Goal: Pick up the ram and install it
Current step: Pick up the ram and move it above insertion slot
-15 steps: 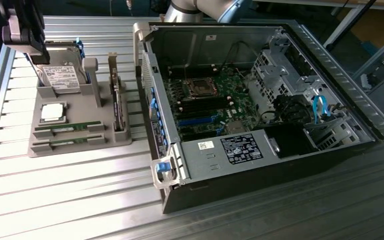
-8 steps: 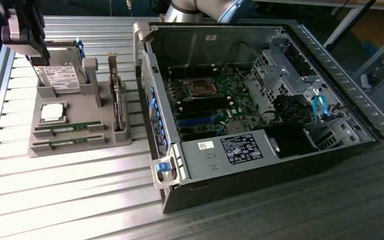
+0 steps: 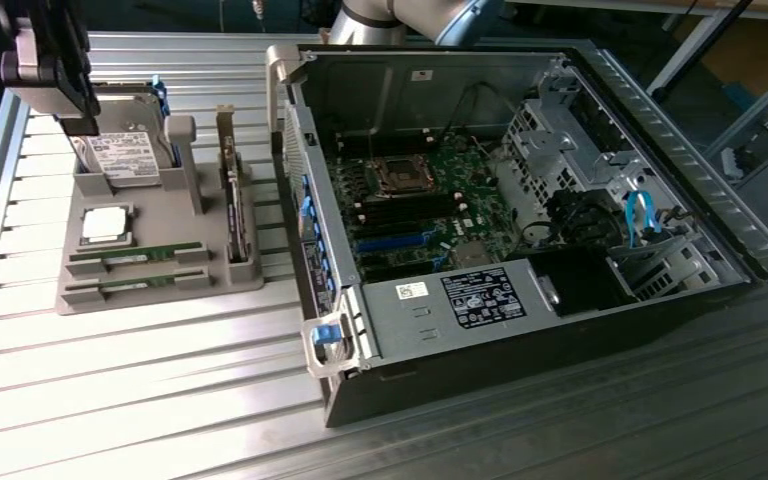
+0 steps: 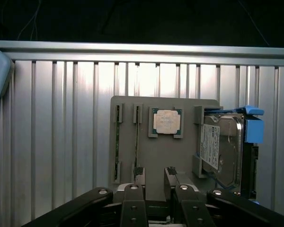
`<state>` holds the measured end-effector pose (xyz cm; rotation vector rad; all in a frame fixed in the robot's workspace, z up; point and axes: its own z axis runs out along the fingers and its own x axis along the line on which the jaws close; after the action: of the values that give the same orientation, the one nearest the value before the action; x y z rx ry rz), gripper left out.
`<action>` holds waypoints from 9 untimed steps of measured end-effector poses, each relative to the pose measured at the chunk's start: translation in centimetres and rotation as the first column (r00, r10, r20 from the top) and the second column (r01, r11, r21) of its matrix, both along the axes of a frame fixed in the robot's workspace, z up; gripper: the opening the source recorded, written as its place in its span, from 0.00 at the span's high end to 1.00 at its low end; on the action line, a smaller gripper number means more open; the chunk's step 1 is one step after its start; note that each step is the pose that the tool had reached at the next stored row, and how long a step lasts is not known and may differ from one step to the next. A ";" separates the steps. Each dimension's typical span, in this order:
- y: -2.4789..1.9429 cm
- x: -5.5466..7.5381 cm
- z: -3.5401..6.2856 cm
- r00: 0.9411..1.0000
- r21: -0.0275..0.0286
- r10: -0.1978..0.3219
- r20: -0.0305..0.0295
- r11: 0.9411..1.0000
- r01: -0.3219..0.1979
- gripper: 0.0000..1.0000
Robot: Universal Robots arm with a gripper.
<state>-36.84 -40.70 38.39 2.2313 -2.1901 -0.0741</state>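
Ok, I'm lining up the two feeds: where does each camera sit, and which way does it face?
Exterior view: high off the arm, looking down slantwise at the open computer case and grey parts holder; arm and end effector show.
Wrist view: on the wrist, facing down at the holder; the end effector's fingers show.
Shared: holder, ram sticks, processor, hard drive.

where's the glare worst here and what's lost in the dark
exterior view: glare washes out the ribbed table in the foreground, the computer case stays dim inside; wrist view: bright bands on the slats by the grey holder, black past the table edge, the processor lid shines
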 end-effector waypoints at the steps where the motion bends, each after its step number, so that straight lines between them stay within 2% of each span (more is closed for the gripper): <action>1: 0.00 0.0 0.00 1.000 0.000 0.000 0.000 1.000 0.000 0.70; 9: 0.00 0.0 -0.35 1.000 0.000 0.000 0.000 1.000 0.000 0.70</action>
<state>-36.84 -40.70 38.04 2.2313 -2.1900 -0.0741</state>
